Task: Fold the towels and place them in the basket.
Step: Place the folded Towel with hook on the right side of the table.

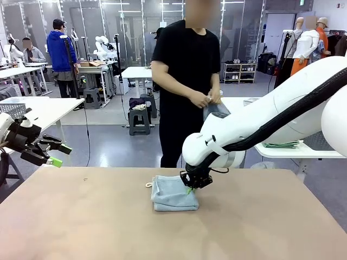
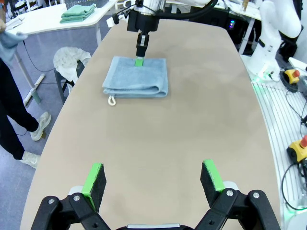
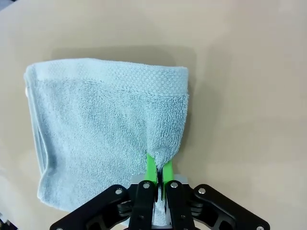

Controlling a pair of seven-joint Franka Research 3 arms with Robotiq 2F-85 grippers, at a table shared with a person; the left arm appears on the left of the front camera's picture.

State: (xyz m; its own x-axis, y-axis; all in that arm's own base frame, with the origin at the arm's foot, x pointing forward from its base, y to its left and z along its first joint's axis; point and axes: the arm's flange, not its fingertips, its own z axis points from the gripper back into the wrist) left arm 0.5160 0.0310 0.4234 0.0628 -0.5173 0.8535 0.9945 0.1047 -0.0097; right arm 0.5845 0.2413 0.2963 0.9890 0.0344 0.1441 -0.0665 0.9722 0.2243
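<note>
A tan tabletop point(image 1: 81, 227) is stretching across the foreground, and beyond its far edge a grey floor point(image 1: 108, 141) is shining under ceiling strip lights point(image 1: 116, 4). A white table point(image 1: 46, 111) is standing at the left, and a second white table point(image 1: 136, 72) is waiting further back. Near the middle, a grey stool point(image 1: 139, 124) is carrying a bundle of clothes. A low shelf rack point(image 1: 239, 72) is sitting at the far wall, and green cloths point(image 1: 282, 144) are lying folded on the right-hand table point(image 1: 295, 153).

Tan table point(image 1: 81, 216), one folded blue-grey towel point(image 1: 172, 196) lying near its middle
</note>
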